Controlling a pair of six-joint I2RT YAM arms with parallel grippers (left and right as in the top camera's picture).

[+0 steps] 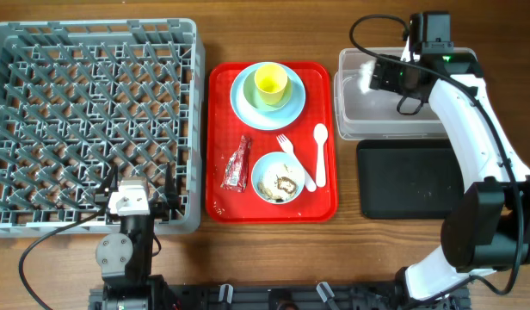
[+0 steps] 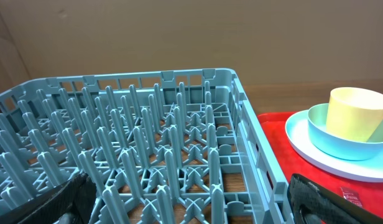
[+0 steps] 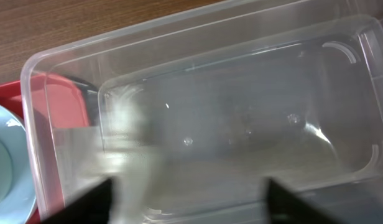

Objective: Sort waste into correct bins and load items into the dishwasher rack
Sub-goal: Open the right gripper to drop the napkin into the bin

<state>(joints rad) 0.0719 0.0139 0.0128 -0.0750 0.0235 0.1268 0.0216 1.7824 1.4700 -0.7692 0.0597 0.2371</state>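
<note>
Looking down, we think only the crumpled white paper [image 1: 364, 79], blurred in the clear plastic tub [image 1: 394, 131] under the right gripper's [image 3: 191, 202] spread jaws, is sorted; the long red wrapper [image 1: 237, 164] and dishes [image 1: 243, 103] wait on the flat red tray [image 1: 222, 129], and the left gripper's [image 2: 191, 208] jaws gape over the bare grey plastic rack [image 1: 93, 120].

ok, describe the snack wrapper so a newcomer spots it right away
Start at the red tray in the table's middle, right of the big grey rack. Near its left edge, beside the white bowl, lies the wrapper: long, narrow, crinkled red plastic, the only thing there that isn't tableware.
</note>
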